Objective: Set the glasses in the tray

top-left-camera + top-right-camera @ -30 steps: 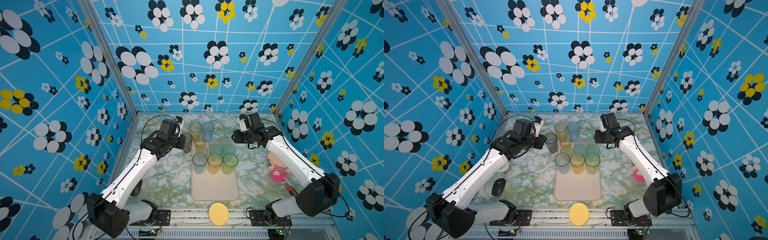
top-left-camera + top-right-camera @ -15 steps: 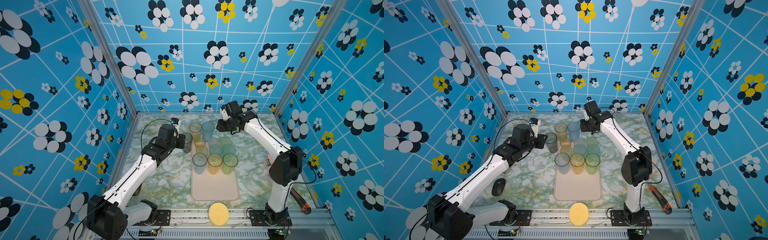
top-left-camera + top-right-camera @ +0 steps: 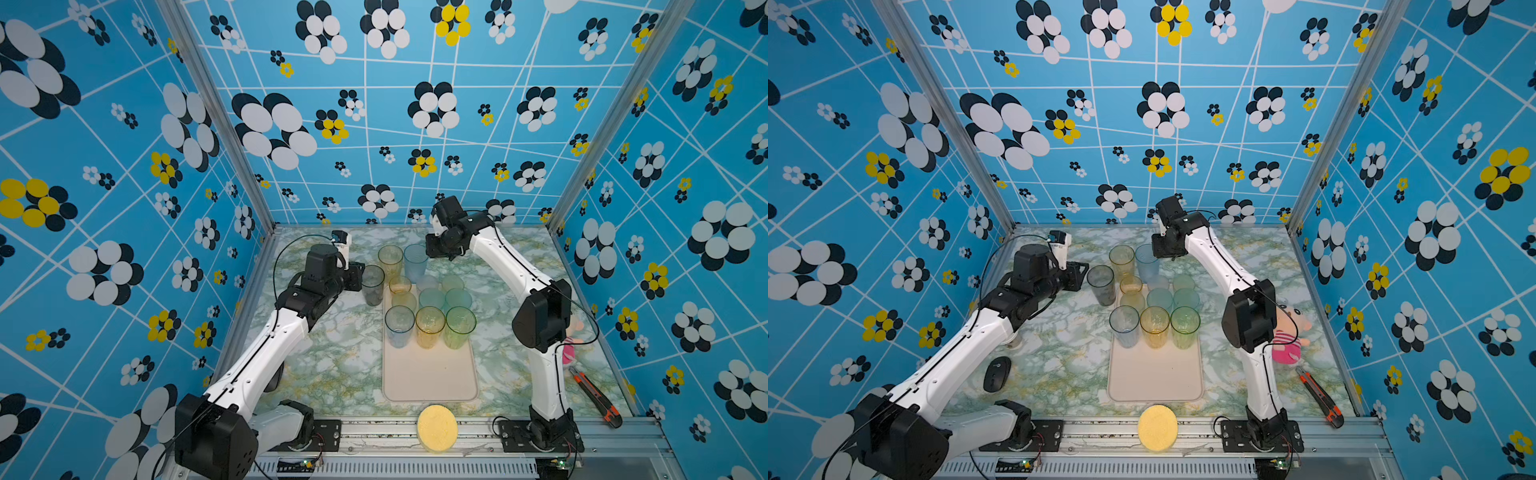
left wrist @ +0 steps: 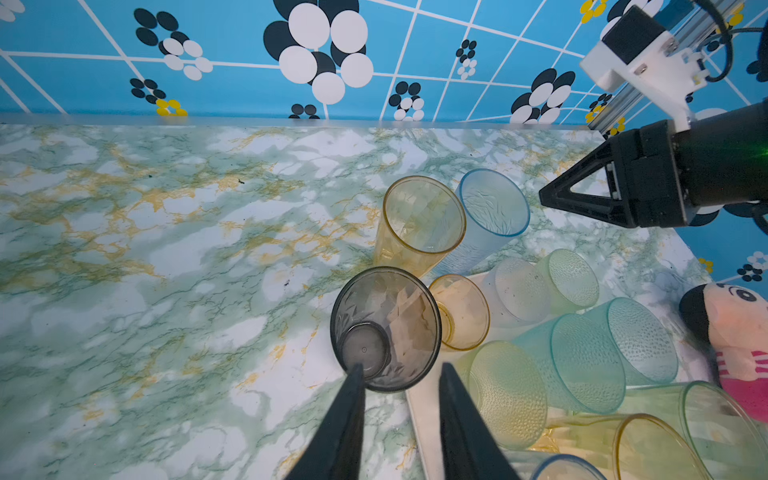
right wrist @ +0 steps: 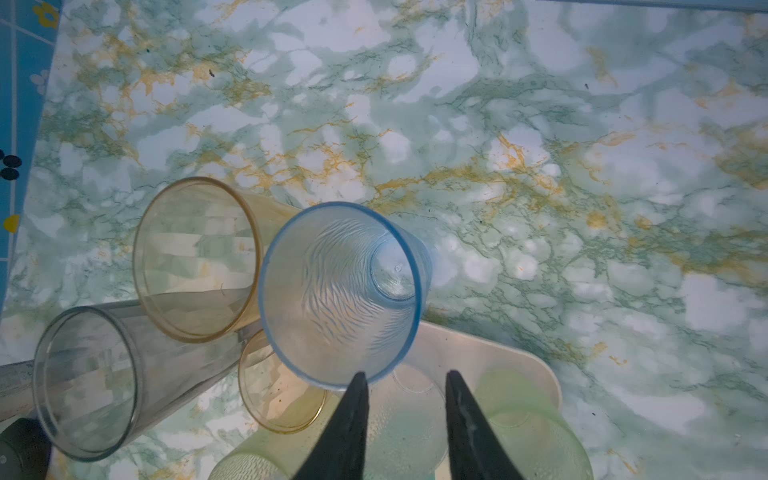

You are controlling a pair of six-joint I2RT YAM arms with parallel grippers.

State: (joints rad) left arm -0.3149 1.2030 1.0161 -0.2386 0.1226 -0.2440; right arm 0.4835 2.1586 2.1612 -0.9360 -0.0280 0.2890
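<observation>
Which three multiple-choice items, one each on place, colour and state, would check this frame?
1. Where is the smoky grey glass relative to the tray?
A. inside it
B. on the table, left of it in both top views
C. stacked in another glass

2. What colour is the middle glass in the row of three tall glasses on the tray?
A. amber
B. teal
C. grey

3. How is the left hand?
A. open, at the grey glass's rim
B. shut on the tray's rim
C. shut on an amber glass

Key:
1 B: its base stands on marble outside the tray's edge.
2 A: its wall is tinted amber.
3 A: the left wrist view shows a gap between the fingers at that rim.
</observation>
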